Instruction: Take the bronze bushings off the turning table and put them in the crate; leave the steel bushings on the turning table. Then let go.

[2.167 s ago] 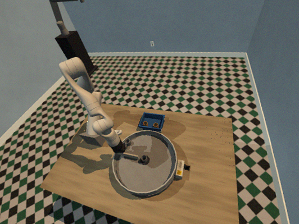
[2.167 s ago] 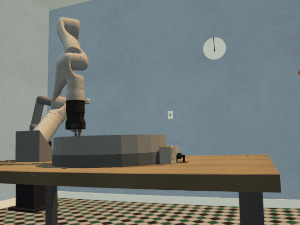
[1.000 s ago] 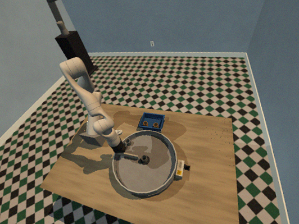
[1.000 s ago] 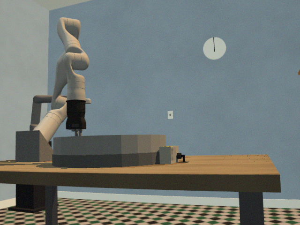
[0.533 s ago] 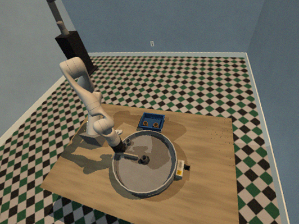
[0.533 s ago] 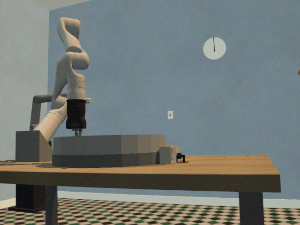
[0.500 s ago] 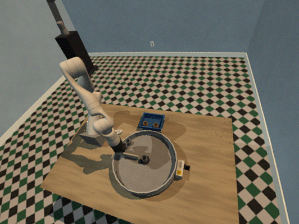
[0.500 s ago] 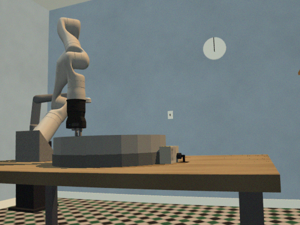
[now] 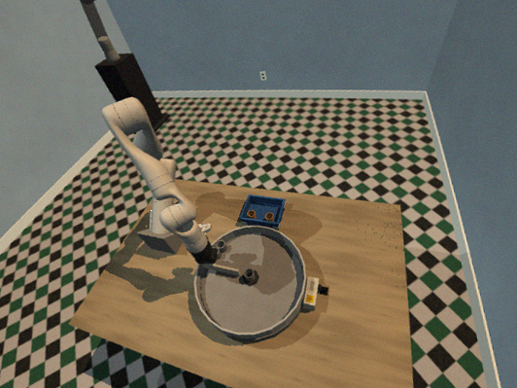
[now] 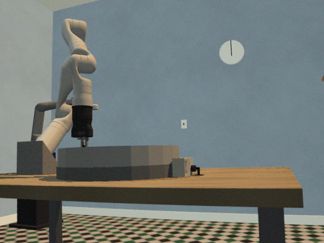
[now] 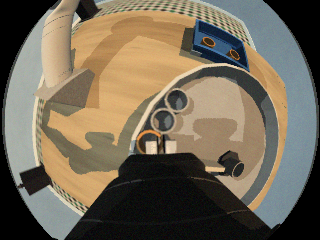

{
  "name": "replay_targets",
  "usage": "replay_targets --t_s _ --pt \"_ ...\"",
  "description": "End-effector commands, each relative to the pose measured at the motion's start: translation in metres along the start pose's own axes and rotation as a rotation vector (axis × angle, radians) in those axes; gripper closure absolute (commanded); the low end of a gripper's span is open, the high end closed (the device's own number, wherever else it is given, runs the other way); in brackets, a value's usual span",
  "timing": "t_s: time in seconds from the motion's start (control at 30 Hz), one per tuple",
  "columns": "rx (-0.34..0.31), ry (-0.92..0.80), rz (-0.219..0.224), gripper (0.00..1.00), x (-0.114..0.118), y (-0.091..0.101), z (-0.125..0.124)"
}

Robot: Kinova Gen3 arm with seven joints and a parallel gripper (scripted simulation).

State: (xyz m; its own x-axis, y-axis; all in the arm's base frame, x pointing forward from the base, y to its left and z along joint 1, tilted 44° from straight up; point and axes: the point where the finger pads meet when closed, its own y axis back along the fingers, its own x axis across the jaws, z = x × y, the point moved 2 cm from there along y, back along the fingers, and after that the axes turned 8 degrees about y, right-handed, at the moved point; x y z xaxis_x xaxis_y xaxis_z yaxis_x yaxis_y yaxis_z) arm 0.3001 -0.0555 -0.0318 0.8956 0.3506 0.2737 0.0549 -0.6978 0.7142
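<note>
The round grey turning table (image 9: pixel 252 287) stands on the wooden table. My gripper (image 11: pixel 160 140) reaches down inside its left rim and is shut on a bronze bushing (image 11: pixel 150 139), whose orange ring shows at the fingers in the wrist view. In the side view my gripper (image 10: pixel 83 142) dips just behind the rim. Two steel bushings (image 11: pixel 163 120) (image 11: pixel 176 100) stand just beyond it by the rim; one shows in the overhead view (image 9: pixel 219 244). A dark post (image 9: pixel 249 277) sits at the hub. The blue crate (image 9: pixel 262 210) holds two bronze bushings (image 9: pixel 251 213) (image 9: pixel 269 216).
A small white control box (image 9: pixel 311 294) is fixed to the turning table's right side. The arm's grey base block (image 10: pixel 32 157) stands at the table's left. A second arm on a black pedestal (image 9: pixel 122 78) stands on the floor behind.
</note>
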Motion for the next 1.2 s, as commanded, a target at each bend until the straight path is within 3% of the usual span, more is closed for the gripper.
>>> replay_targets --t_s 0.0,1.17 --pt "-0.005 0.0 0.002 1.0 0.001 0.005 0.001" --pt "-0.004 0.0 0.002 1.0 0.0 0.021 0.001"
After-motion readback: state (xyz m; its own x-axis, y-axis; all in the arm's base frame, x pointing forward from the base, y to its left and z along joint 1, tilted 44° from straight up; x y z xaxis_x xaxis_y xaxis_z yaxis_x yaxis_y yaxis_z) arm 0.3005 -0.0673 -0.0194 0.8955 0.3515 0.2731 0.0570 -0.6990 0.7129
